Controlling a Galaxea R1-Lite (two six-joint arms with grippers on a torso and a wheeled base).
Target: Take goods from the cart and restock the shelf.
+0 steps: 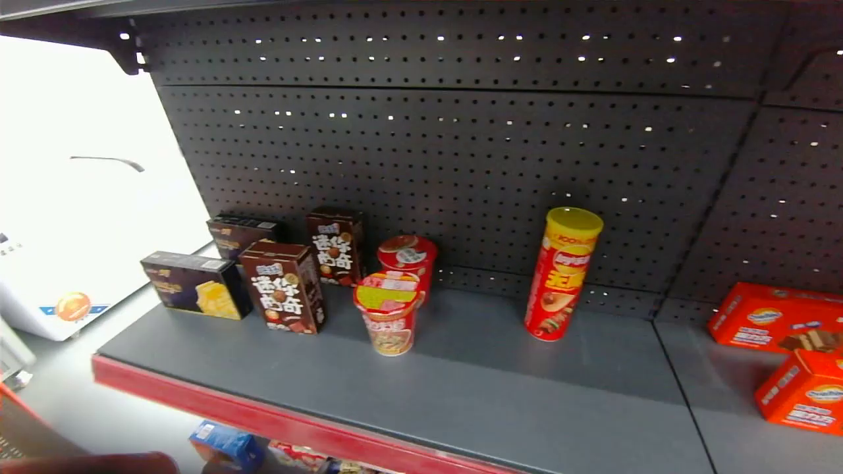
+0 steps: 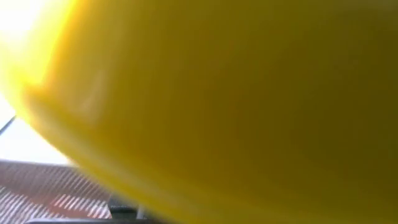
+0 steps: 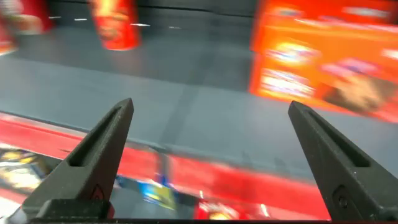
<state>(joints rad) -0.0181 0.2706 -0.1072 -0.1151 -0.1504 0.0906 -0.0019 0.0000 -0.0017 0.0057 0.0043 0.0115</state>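
Observation:
On the grey shelf stand a red chip can with a yellow lid, two instant noodle cups and several dark brown snack boxes. My right gripper is open and holds nothing. It hovers in front of the shelf's red front edge, facing the orange boxes and the chip can. A smooth, rounded yellow surface sits right against the left wrist camera, above a red mesh, likely the cart.
Orange boxes lie on the right section of the shelf. A black pegboard back wall rises behind the goods. A white appliance stands left of the shelf. A red cart edge shows at the lower left, and more goods sit below.

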